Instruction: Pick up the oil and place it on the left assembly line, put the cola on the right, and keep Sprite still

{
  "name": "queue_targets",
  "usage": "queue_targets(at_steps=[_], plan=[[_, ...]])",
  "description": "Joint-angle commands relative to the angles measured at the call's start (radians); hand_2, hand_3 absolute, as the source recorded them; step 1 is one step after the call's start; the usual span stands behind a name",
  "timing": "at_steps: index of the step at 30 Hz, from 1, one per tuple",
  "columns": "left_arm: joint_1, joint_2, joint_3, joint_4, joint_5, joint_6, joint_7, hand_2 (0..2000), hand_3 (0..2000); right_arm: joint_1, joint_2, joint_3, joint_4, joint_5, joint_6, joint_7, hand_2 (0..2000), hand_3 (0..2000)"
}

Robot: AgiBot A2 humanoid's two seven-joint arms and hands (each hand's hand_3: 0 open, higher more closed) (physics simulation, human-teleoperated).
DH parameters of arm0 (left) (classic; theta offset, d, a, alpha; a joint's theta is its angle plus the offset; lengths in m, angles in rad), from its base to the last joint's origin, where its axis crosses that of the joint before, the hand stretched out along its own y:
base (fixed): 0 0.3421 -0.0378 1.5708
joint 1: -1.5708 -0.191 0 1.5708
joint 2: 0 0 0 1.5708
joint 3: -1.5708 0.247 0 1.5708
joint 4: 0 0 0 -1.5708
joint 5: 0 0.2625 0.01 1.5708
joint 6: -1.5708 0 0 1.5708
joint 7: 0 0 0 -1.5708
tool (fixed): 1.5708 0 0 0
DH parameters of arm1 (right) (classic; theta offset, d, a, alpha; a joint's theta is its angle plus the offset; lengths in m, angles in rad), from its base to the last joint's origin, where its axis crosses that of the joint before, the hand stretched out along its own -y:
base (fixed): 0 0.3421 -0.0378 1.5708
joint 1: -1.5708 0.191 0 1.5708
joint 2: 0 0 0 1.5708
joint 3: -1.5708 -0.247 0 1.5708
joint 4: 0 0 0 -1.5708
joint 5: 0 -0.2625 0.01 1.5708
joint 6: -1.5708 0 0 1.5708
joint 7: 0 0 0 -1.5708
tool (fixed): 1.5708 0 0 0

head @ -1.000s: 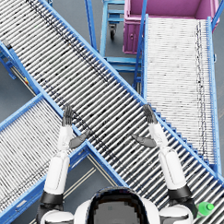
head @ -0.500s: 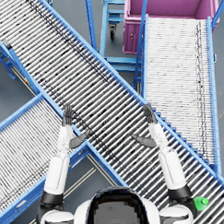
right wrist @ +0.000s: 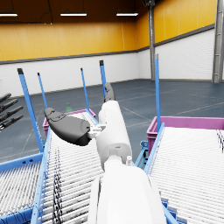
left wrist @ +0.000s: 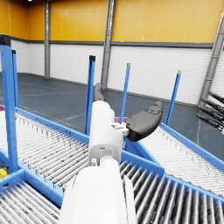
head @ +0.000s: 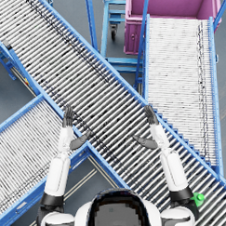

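Oil and cola unseen, only a small green item (head: 197,198), perhaps the Sprite, at five o'clock by the right arm (head: 173,172); with left hand (head: 69,130) and right hand (head: 153,129) empty, fingers spread, risk of bumping or grabbing it wrongly.

Diagonal blue-framed roller conveyor (head: 100,87), left roller line (head: 18,147), right roller line (head: 178,74), small green object (head: 197,198) on its near end

Yellow-over-white walls (right wrist: 65,48), grey floor (head: 11,96), blue roller conveyors (head: 85,79), magenta bin (head: 131,37)
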Motion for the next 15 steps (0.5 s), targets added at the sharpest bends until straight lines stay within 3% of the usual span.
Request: queue_targets(at_steps=[1,15], plan=[[0.0,0.0,0.0,0.0,0.0,0.0,0.0,0,0,0.0,0.0,0.0,0.0,0.0,0.0,0.0,0,0],[0.0,0.0,0.0,0.0,0.0,0.0,0.0,0,0,0.0,0.0,0.0,0.0,0.0,0.0,0.0,0,0]])
